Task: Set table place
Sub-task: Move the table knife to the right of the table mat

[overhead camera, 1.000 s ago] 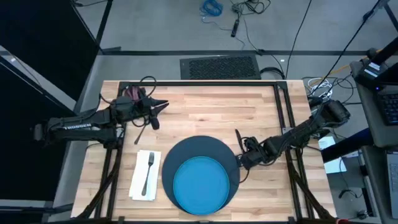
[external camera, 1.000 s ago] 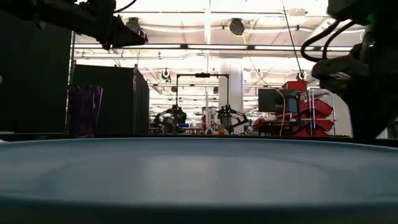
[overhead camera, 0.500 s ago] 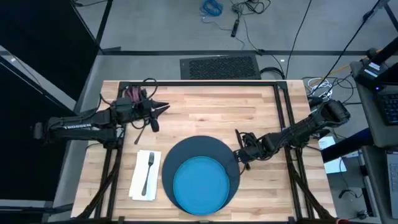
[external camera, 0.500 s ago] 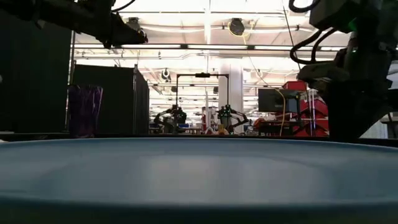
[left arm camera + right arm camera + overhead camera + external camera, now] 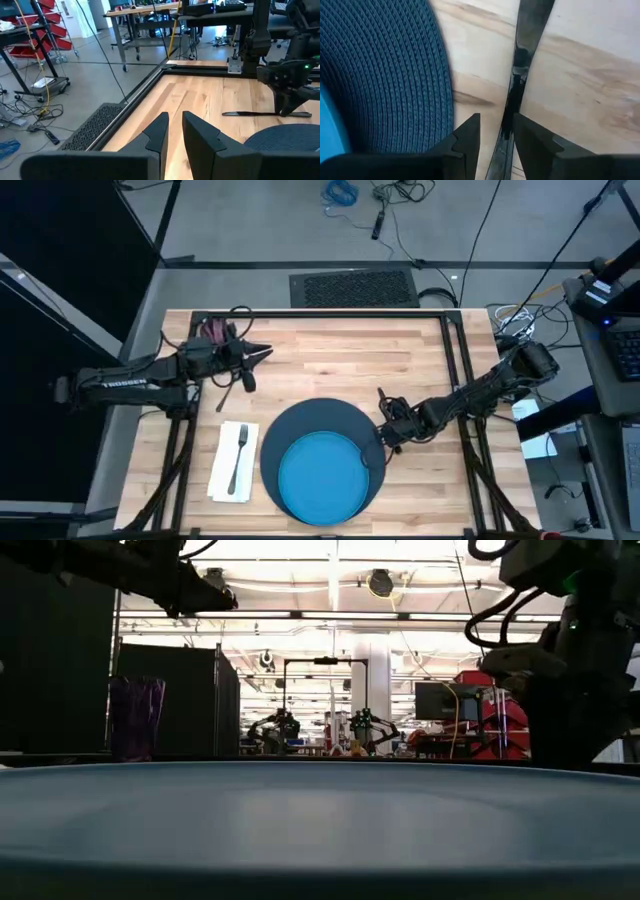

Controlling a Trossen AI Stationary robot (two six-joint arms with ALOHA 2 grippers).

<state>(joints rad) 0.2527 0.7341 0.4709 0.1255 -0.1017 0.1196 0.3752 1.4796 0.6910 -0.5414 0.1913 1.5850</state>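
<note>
Straddling the knife (image 5: pixel 520 75) with fingers (image 5: pixel 465 140) narrowly parted, the right gripper (image 5: pixel 384 438) is seen low on the wooden surface (image 5: pixel 330 360) just beside the dark blue mat (image 5: pixel 310 420), though contact cannot be told. One bright blue plate (image 5: pixel 320 475), one napkin (image 5: pixel 222 465), one fork (image 5: pixel 238 455) and one purple cup (image 5: pixel 213 330) are counted. The left gripper (image 5: pixel 262 351), fingers nearly closed on nothing, is held above the surface near the cup; the knife is shown plainly only in the wrist views.
</note>
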